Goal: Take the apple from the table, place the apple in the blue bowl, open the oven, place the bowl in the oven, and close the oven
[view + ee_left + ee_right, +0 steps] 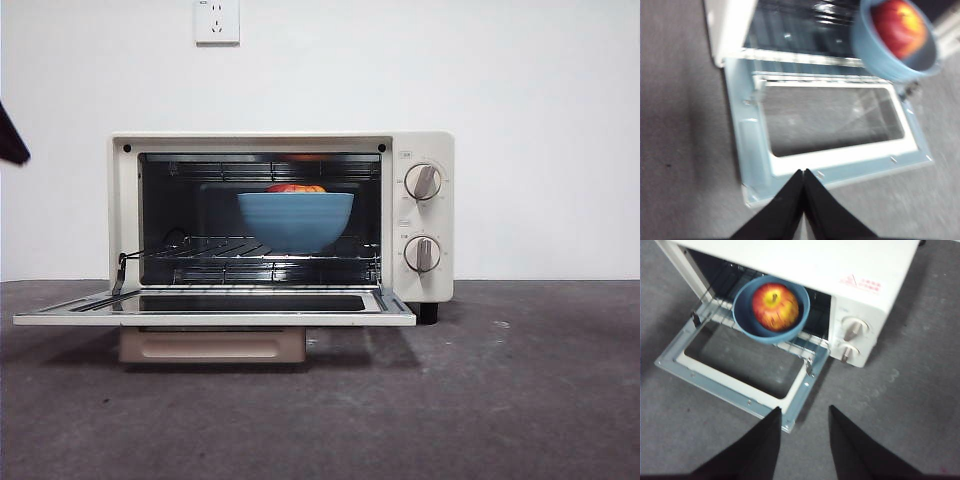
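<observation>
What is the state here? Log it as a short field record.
oven: cream-white boxy toaster oven, door folded down flat, open
bowl: wide matte blue bowl on the wire rack at the oven mouth
apple: red-yellow round apple inside the bowl
left gripper: shut, above the door's outer edge
right gripper: open, holding nothing
remaining: close the door

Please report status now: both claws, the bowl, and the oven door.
Left claw shut, empty, above door edge. Right claw open, empty, clear of oven. Blue bowl with apple on rack. Door down, nothing blocking.
</observation>
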Robot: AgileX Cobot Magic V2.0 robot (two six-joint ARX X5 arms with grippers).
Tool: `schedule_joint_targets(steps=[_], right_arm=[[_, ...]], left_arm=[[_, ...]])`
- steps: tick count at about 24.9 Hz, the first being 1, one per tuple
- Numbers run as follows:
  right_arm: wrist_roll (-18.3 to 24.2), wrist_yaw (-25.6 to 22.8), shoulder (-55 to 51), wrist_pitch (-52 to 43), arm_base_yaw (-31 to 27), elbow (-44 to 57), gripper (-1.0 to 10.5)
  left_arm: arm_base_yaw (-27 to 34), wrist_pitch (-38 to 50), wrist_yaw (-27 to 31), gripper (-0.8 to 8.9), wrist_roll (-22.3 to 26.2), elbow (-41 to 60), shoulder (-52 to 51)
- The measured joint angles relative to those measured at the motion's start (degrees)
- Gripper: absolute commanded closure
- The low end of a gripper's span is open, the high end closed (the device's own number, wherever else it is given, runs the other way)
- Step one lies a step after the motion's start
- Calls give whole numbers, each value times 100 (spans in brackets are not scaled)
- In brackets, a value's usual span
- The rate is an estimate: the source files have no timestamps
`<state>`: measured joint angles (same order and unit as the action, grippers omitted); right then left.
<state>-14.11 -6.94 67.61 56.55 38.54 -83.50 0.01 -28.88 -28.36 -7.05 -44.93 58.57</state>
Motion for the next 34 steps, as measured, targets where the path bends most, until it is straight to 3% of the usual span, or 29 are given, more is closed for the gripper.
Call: schedule_joint_targets(steps=[8, 16, 28, 34], right_arm=[[83, 2, -1051, -181, 0, 1235, 794], [-20, 7, -2216, -485, 0, 2675, 794], [-243, -13, -2693, -542, 0, 2758, 794], [-247, -15, -2699, -538, 0, 2758, 794]], left_arm=[[485, 662, -208, 807, -63, 0, 1394], [483, 1550, -302, 807, -122, 0, 2815], [107, 1829, -354, 807, -118, 0, 3609], [234, 2048, -1290, 807, -195, 26, 3639]])
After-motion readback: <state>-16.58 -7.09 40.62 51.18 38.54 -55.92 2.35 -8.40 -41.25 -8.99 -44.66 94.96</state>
